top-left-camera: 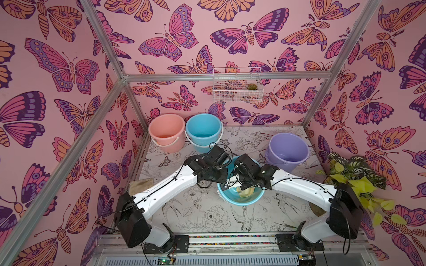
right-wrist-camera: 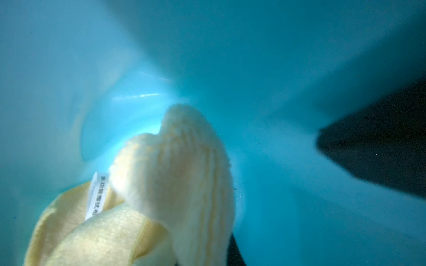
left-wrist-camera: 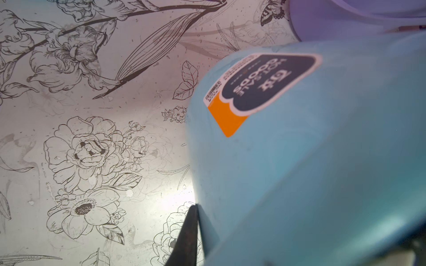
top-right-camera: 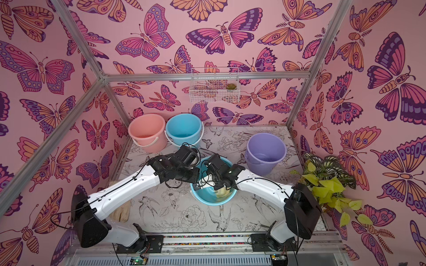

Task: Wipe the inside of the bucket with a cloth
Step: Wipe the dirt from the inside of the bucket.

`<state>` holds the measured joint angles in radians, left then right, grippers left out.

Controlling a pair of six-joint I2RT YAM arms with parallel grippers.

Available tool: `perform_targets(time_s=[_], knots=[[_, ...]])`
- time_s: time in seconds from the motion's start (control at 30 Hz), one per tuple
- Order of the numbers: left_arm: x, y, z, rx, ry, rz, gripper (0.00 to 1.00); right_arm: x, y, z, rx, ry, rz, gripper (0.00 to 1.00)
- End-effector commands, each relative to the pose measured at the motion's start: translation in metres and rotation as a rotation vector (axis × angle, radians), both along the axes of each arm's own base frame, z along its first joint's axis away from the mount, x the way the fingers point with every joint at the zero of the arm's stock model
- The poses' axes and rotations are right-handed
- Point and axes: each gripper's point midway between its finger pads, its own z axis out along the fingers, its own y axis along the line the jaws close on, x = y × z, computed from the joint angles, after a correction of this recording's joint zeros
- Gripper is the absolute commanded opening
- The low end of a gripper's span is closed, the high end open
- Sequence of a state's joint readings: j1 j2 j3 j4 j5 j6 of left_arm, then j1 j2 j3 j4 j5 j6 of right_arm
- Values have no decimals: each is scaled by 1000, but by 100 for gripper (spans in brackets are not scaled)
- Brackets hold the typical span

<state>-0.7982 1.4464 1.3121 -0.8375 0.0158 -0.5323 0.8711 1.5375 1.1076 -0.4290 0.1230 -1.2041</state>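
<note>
A light blue bucket (top-left-camera: 242,203) (top-right-camera: 207,201) stands tilted at the table's middle; its outer wall with a dark sticker fills the left wrist view (left-wrist-camera: 299,172). My left gripper (top-left-camera: 224,185) (top-right-camera: 196,186) is shut on the bucket's rim, one dark finger (left-wrist-camera: 187,235) lying against the outside wall. The pale yellow cloth (top-left-camera: 246,191) (top-right-camera: 222,193) (right-wrist-camera: 179,172), with a small label, is bunched inside the bucket. My right gripper (top-left-camera: 244,185) reaches into the bucket and is shut on the cloth, which presses on the inner wall. Its fingers are mostly hidden by the cloth.
A pink bucket (top-left-camera: 166,125) and a second blue bucket (top-left-camera: 204,125) stand at the back left, a purple bucket (top-left-camera: 287,149) at the right. A tan rag (top-left-camera: 140,184) lies under my left arm. A leafy plant (top-left-camera: 355,177) fills the right edge; a wire basket (top-left-camera: 237,85) hangs on the back wall.
</note>
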Motion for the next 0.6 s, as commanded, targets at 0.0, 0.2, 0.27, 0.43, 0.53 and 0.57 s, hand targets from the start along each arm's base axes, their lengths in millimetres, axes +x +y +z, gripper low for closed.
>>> perform_targets(time_s=[0.0,0.2,0.27,0.43,0.53,0.57], knots=[[-1,-11,24,-94,-51,-26,0,33,12,23,28,-170,-43,0],[-5,-5,25,-95,-54,-18,0,51,-11,12,-117,-255,-127,0],[-5,-3,25,-93,-58,-14,0,48,-22,9,-169,-248,-139,0],[-4,-1,28,-91,-71,-5,0,12,-50,-1,-291,-121,-98,0],[-4,-2,29,-91,-72,-8,0,-18,-57,-9,-329,6,-59,0],[-4,-2,30,-96,-73,-7,0,-27,-57,-11,-327,55,-49,0]])
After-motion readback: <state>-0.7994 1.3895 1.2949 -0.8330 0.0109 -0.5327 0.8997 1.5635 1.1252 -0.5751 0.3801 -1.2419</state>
